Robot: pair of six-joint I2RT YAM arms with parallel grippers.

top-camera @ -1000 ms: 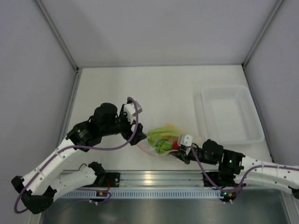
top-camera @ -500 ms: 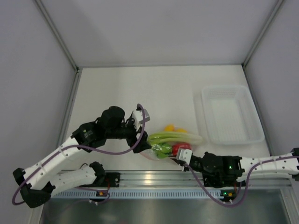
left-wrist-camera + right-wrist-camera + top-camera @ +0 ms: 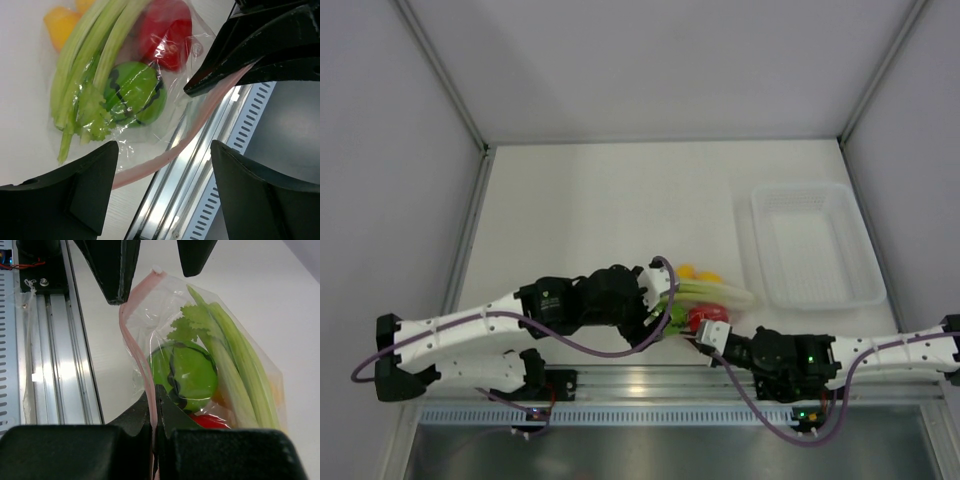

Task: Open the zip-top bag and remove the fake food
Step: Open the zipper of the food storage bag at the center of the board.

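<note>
One zip-top bag (image 3: pixel 135 141), one green ball (image 3: pixel 136 92), one red piece (image 3: pixel 165 32), one celery stalk (image 3: pixel 82 65), two yellow-orange pieces (image 3: pixel 60 22), one tray (image 3: pixel 815 240).

Lab enclosure, white panel walls (image 3: pixel 660 60)

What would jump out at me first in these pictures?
A clear zip-top bag near the front edge of the table holds fake food: a striped green ball, pale green stalks and something red. The right gripper is shut on its pink zip strip, and the left gripper, open, straddles the strip's far end.
</note>
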